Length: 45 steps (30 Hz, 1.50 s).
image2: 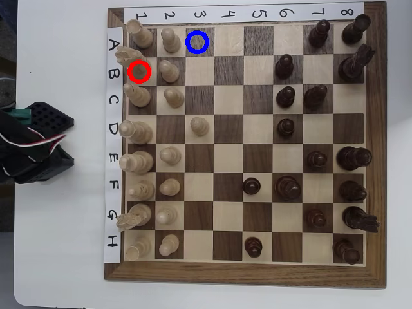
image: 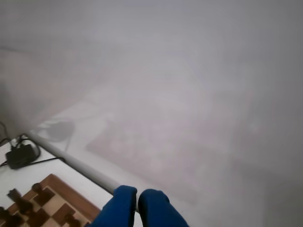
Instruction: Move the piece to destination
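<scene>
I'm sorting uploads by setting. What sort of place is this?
Probably a hobbyist's desk rig indoors: a wooden chessboard with hand-lettered paper labels on a white table, the arm's black base with loose wiring beside it, and a plain wall behind.

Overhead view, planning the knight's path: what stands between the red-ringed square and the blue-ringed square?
A pale cream pawn stands diagonally between red ring and blue ring.

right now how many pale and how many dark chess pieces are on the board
Pale cream wooden chess pieces: 16
Dark-brown wooden chess pieces: 16
Total: 32
</scene>
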Motion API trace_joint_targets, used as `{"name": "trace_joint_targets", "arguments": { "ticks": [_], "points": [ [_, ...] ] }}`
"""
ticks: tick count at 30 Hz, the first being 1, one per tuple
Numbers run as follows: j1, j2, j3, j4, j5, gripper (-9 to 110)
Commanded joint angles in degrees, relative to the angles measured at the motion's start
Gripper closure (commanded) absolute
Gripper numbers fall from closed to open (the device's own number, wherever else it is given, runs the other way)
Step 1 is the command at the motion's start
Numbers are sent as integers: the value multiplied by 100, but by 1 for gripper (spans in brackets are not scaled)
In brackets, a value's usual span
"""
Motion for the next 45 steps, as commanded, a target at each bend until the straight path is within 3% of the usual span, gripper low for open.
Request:
{"name": "trace_joint_targets", "arguments": {
  "ticks": [1,7,15,20,25,32,45],
  "points": [
    [-1389,-97,431,-580,694,97],
    [-2338,-97,589,149,984,99],
    [-3375,650,2206,202,1072,101],
    [-4236,554,2118,202,1793,101],
    [-5019,677,2417,202,1705,101],
    [-6416,1143,3393,202,2355,101],
    [-7752,1415,4764,202,2936,101]
  ]
}}
